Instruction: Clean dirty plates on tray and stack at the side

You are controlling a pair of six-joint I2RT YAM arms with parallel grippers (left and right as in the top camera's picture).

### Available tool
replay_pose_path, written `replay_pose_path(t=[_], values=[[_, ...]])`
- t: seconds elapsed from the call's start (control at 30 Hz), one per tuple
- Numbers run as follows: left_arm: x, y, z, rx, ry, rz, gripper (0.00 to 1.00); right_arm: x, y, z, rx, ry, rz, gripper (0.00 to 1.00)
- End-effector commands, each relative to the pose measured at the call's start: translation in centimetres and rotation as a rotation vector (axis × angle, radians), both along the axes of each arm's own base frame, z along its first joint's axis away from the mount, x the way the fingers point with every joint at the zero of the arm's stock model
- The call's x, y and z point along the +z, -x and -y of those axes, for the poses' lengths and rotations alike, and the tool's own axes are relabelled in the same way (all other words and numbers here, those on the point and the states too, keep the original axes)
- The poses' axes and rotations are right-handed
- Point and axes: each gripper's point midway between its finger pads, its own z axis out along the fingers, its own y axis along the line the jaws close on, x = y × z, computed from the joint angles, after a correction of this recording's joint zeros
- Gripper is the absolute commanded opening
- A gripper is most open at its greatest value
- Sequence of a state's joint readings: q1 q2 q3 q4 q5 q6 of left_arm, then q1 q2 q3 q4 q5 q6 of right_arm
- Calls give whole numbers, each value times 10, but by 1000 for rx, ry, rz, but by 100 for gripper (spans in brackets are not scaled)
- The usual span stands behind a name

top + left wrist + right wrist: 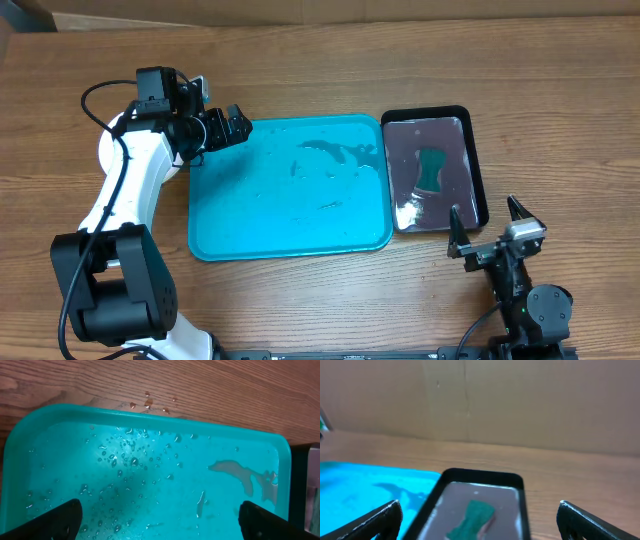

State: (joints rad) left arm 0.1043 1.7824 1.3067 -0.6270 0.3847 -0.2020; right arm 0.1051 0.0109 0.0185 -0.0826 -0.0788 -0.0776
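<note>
Partly cropped, tray [60,460] lies before released left pincer [160,510]; right pincer [479,510] released, sponge [472,517] blurred

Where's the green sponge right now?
Overhead view: the green sponge lies in the black tray, right of the turquoise tray, just ahead of the right end effector.

A wooden table [300,300] with brown, wavy grain fills the overhead frame from edge to edge. Along the top edge of that frame, and across the upper half of the right wrist view, stands a plain tan cardboard panel [530,400] with one vertical seam. The light is soft and even.
</note>
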Motion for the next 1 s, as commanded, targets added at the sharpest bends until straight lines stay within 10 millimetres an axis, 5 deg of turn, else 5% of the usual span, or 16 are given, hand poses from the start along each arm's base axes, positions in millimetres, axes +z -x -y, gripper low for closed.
replay_pose_path(t=[0.0, 0.97], values=[[8, -4, 0, -19, -13, 31, 100, -3, 0, 0, 2, 149, 31, 100], [8, -4, -1, -19, -14, 32, 100, -2, 0, -1, 10, 148, 35, 100]])
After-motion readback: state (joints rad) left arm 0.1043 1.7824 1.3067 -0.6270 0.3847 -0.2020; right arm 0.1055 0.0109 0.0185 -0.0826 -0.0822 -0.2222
